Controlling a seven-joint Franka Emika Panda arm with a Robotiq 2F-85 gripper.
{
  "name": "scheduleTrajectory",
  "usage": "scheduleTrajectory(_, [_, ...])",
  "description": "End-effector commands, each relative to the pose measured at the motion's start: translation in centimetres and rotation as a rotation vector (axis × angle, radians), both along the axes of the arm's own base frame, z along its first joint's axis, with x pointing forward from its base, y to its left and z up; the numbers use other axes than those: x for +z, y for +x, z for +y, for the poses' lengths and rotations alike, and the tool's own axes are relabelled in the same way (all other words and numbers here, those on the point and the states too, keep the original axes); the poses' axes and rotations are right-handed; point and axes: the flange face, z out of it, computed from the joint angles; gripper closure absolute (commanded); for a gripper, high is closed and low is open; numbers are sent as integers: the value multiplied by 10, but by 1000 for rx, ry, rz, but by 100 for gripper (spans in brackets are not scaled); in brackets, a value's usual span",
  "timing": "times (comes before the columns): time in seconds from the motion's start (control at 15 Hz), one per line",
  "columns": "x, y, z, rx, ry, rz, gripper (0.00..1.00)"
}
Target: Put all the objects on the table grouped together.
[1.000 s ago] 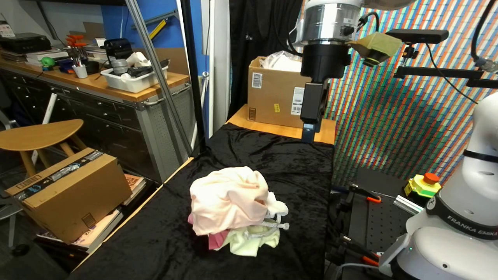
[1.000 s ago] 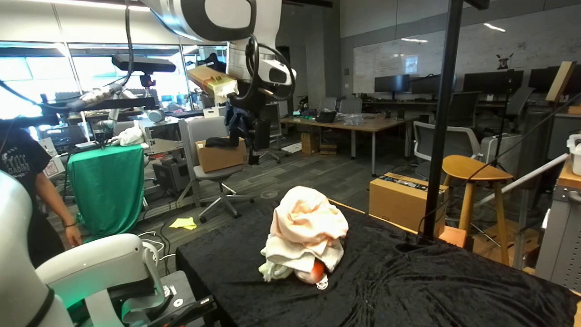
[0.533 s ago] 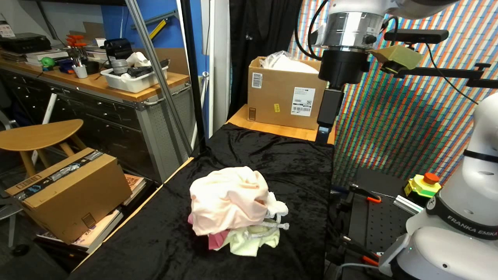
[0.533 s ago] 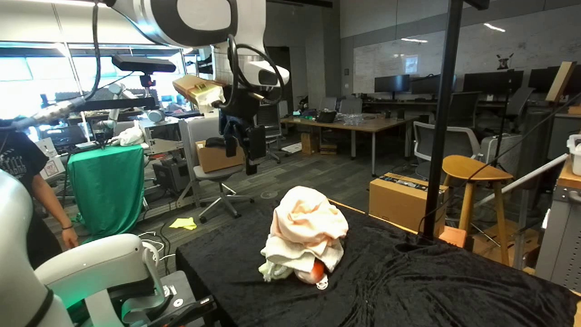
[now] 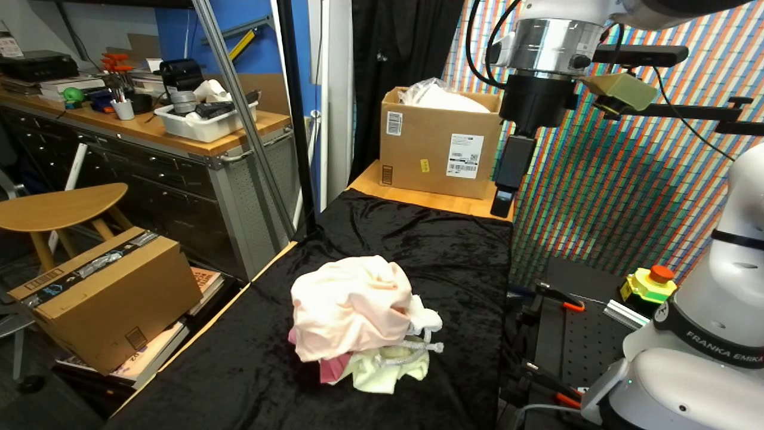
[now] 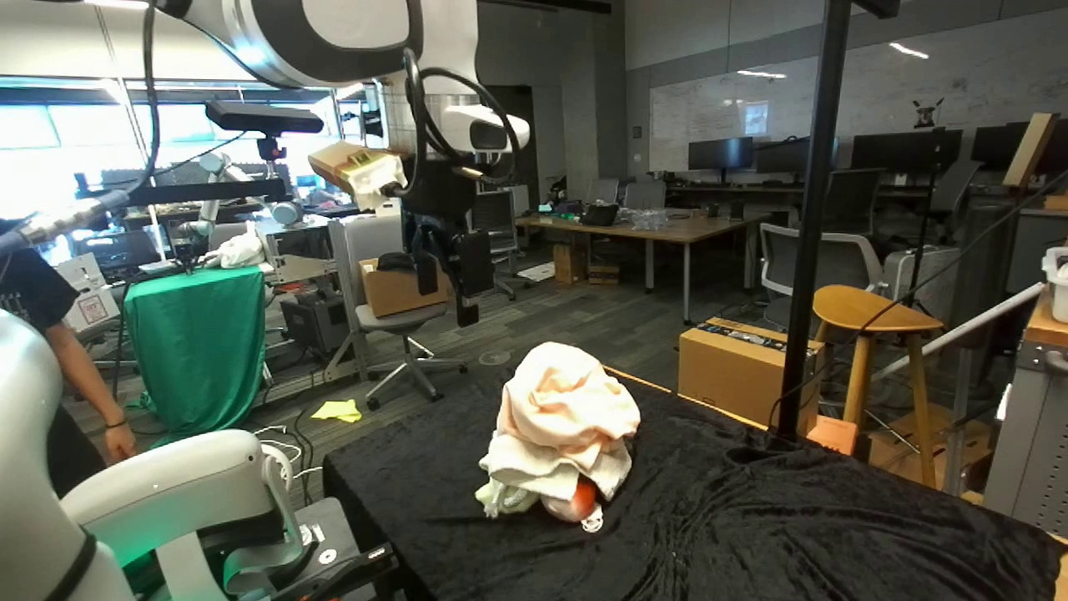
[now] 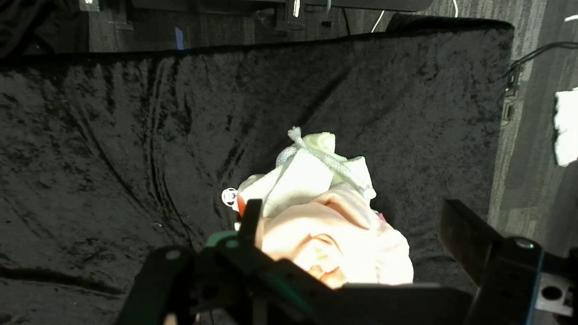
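Note:
The cloth rags lie in one heap on the black-covered table (image 5: 465,370). On top is a crumpled pale peach rag (image 5: 352,304), bulging upward. A whitish rag (image 6: 526,469) shows beneath it, and a pale green-cream rag (image 5: 388,371) with a grey-white cord pokes out lower down. Only a strip of the pink rag (image 5: 334,369) is visible; the rest is covered. My gripper (image 7: 352,207) hangs in the air above the table, clear of the heap. Its fingers (image 7: 465,239) stand wide apart with nothing gripped; in the wrist view the heap appears below, between them.
A red round thing (image 6: 583,499) peeks from under the heap. Behind the table's far end a large cardboard box (image 5: 439,149) stands on bare wood. A black upright post (image 6: 808,217) rises at the table's edge. A person's arm (image 6: 83,376) is near the robot base.
In the exterior views my arm and gripper have shifted sideways over the table, away from the post. The jaws have stayed apart. The heap of rags has not moved.

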Motion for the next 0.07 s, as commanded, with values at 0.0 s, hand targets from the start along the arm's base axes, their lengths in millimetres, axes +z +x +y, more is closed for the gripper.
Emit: scheduleTrajectory(0.0, [1, 0, 0, 0, 0, 0, 0])
